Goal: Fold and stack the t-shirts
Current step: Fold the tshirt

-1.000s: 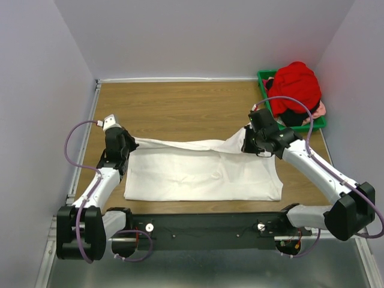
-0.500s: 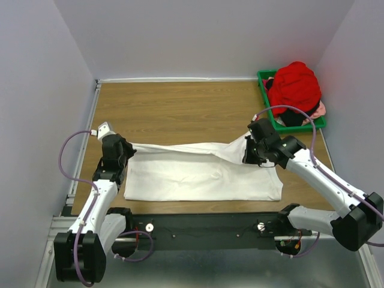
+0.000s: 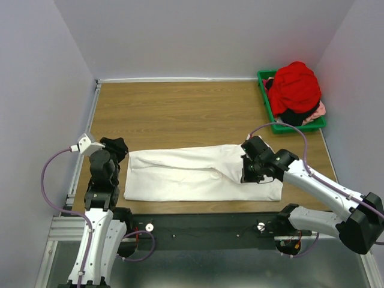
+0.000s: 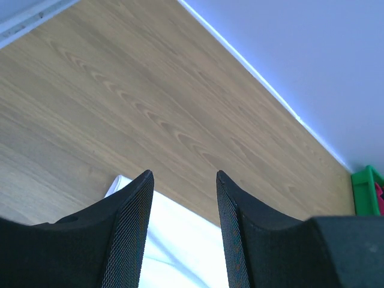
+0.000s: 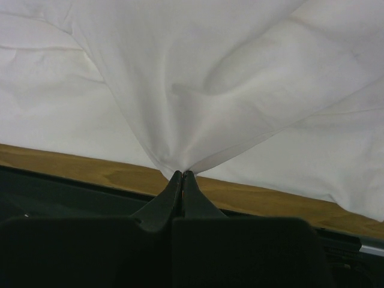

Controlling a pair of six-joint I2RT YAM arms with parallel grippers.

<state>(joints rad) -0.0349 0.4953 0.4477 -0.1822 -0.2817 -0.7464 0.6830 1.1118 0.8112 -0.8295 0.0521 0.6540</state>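
A white t-shirt (image 3: 198, 175) lies folded lengthwise along the near part of the table. My right gripper (image 3: 247, 175) is shut on a pinch of its cloth near the right end; in the right wrist view the white t-shirt (image 5: 198, 78) fans out from the closed right gripper (image 5: 182, 173). My left gripper (image 3: 117, 146) stands open just off the shirt's left end, holding nothing. In the left wrist view the left gripper (image 4: 183, 175) shows only a corner of the white t-shirt (image 4: 174, 240) below its spread fingers. A red t-shirt (image 3: 295, 86) tops the pile in the bin.
A green plastic bin (image 3: 263, 81) stands at the far right corner, holding the red tee with pink (image 3: 320, 110) and dark (image 3: 291, 117) cloth beneath. The bin's edge (image 4: 366, 191) shows in the left wrist view. The black base bar (image 3: 204, 227) runs along the table's near edge.
Both arms carried the shirt's far edge toward the near side, folding it over. The left gripper then opened, let go and drew back to the left. The right gripper still holds the cloth.
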